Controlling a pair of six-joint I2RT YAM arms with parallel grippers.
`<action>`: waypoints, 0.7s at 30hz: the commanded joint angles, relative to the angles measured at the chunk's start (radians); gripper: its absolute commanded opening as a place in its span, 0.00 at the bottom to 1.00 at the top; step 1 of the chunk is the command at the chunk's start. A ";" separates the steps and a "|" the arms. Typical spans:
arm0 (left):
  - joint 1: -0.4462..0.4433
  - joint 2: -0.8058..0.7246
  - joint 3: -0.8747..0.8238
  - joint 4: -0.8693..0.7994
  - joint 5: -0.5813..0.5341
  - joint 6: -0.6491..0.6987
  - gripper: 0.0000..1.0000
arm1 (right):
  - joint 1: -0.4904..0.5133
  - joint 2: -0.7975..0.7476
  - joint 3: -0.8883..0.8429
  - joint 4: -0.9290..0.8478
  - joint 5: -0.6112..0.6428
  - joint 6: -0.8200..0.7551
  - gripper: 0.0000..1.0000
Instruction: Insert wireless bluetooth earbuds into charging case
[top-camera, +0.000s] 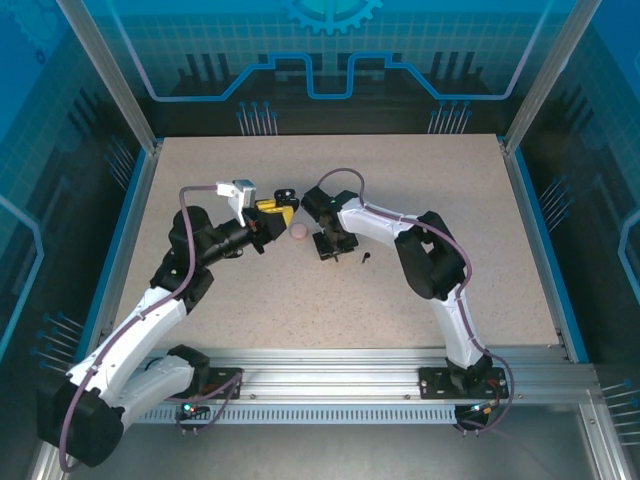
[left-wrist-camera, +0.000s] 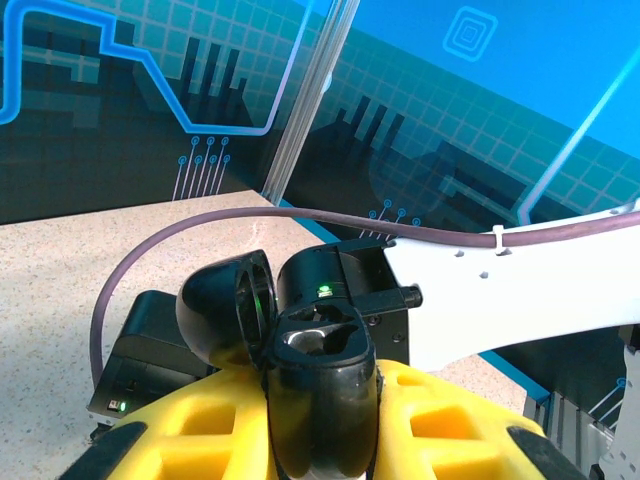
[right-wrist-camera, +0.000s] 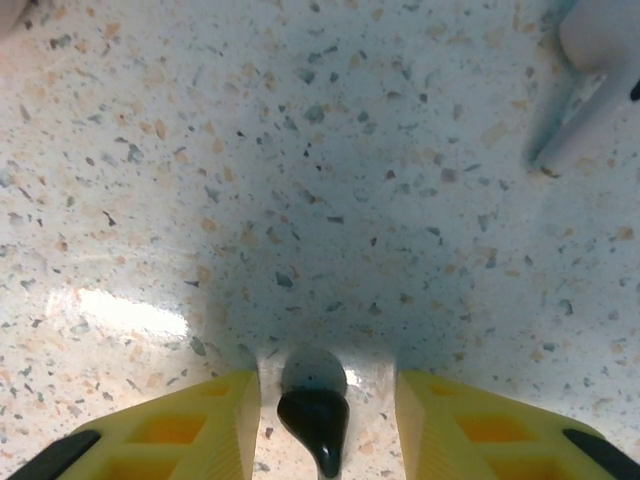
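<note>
The black earbud (right-wrist-camera: 315, 422) lies on the tabletop (top-camera: 400, 180) near its middle, in the gap between the two yellow fingers (right-wrist-camera: 190, 430) of the right pincer (right-wrist-camera: 326, 390). Its long axis runs along the fingers, with the rounded greyish head toward their tips and the dark tapering stem pointing back toward the wrist. The right pincer points down at the tabletop, narrowly parted, with a slim strip of bare surface on each side of the earbud, so neither finger touches it. A pale earbud (right-wrist-camera: 585, 75) lies apart from it, farther out beyond the fingertips, its head away from the pincer and its stem slanting back toward it. The left pincer (top-camera: 285, 212) is clamped on a black case (left-wrist-camera: 320, 380), raised above the tabletop with its lid (left-wrist-camera: 225, 305) swung open to one side and the hollow facing up. A round pink case (top-camera: 299, 232) sits between the two pincers, and a small black speck (top-camera: 365, 257) lies just right of the right one. The tabletop is pale speckled stone, glossy enough to show glare. Blue circuit-patterned walls (top-camera: 320, 60) and metal posts (top-camera: 105, 70) enclose it, and a metal rail (top-camera: 340, 385) runs along the near edge.
</note>
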 joint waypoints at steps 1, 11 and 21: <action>-0.004 -0.019 -0.010 0.003 -0.015 -0.005 0.00 | 0.014 0.033 0.030 -0.027 0.012 0.009 0.40; -0.005 -0.016 -0.011 0.007 -0.020 -0.001 0.00 | 0.015 0.044 0.043 -0.037 0.019 0.004 0.35; -0.005 -0.012 -0.009 0.010 -0.017 -0.006 0.00 | 0.031 0.021 0.023 -0.044 0.049 -0.006 0.33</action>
